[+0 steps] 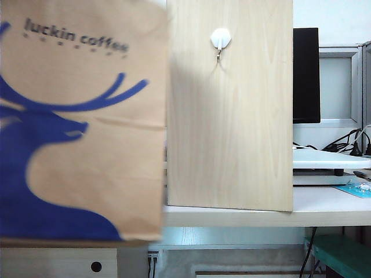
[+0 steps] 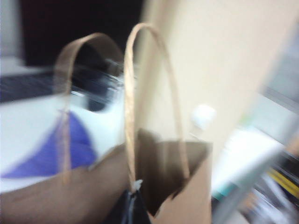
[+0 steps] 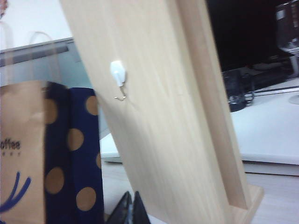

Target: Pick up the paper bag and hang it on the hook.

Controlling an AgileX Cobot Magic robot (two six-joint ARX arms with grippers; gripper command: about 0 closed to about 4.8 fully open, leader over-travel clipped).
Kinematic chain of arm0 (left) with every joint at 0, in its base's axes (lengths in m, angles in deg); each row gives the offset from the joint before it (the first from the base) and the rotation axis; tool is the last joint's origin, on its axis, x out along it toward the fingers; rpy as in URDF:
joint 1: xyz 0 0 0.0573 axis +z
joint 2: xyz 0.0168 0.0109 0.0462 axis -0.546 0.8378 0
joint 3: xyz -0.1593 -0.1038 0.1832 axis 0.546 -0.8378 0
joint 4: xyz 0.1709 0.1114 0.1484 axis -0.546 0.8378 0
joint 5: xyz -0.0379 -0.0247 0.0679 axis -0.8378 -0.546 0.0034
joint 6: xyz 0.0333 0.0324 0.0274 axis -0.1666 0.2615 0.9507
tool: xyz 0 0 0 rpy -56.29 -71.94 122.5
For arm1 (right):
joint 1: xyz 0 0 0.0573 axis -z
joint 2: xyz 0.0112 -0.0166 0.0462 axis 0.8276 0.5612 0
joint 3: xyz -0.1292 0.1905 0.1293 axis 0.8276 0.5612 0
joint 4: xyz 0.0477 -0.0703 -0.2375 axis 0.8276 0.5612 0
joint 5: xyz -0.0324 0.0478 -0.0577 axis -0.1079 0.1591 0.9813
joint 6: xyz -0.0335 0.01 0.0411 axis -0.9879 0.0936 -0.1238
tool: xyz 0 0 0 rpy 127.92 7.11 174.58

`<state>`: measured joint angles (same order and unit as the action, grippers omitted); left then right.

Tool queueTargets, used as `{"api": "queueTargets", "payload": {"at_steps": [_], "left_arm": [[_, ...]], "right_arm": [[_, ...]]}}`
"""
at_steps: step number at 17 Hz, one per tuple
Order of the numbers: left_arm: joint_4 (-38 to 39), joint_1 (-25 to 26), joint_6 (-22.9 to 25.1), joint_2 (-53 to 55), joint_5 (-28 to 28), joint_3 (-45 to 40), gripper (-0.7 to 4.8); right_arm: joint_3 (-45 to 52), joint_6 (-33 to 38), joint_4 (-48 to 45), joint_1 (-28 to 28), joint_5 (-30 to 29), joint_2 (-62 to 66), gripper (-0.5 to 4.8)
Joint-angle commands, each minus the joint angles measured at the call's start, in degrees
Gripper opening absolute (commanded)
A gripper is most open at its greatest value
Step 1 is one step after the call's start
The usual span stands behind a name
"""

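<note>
Two words read clearly on the paper bag (image 1: 81,121): "luckin coffee", in dark lowercase letters across its upper face, with a row of small grey dots just under them. Below that you see a big blue deer print, its antlers sweeping toward the board. The bag fills the left of your exterior view, blurred, its bottom edge level with the front of the white table (image 1: 243,215).

Look to the wooden board (image 1: 229,104) standing upright on that table, just beside the bag. The hook (image 1: 220,40) sits high on its face, a white rounded base with a short metal hook beneath, and it carries nothing.

From your left wrist view, the bag's two twisted paper handles (image 2: 154,102) arch upward over its open mouth. The left gripper (image 2: 131,205) shows only as a dark tip at the bag's rim; its jaws are closed tight, though the blur keeps you from telling what they pinch.

From your right wrist view, the right gripper (image 3: 132,210) shows its dark fingertips pressed together with nothing between them, low in front of the board. There you read only "offee" on the bag's edge, beside a navy panel with tan dots.
</note>
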<state>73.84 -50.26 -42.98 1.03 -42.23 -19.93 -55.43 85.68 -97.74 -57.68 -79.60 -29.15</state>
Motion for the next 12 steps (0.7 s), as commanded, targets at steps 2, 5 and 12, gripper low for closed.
{"api": "queueTargets", "payload": {"at_steps": [2, 5, 12], "left_arm": [[2.0, -0.3, -1.5, -1.7, -7.2, 0.2, -0.06], [4.5, -3.0, -1.6, -3.5, -7.2, 0.2, -0.05], [5.6, -12.2, -1.2, -4.1, -0.1, -0.3, -0.06]], "right_arm": [[0.4, 0.0, -0.6, 0.0, 0.2, 0.0, 0.00], [0.4, 0.0, -0.6, 0.0, 0.2, 0.0, 0.00], [0.4, 0.0, -0.6, 0.0, 0.2, 0.0, 0.00]]}}
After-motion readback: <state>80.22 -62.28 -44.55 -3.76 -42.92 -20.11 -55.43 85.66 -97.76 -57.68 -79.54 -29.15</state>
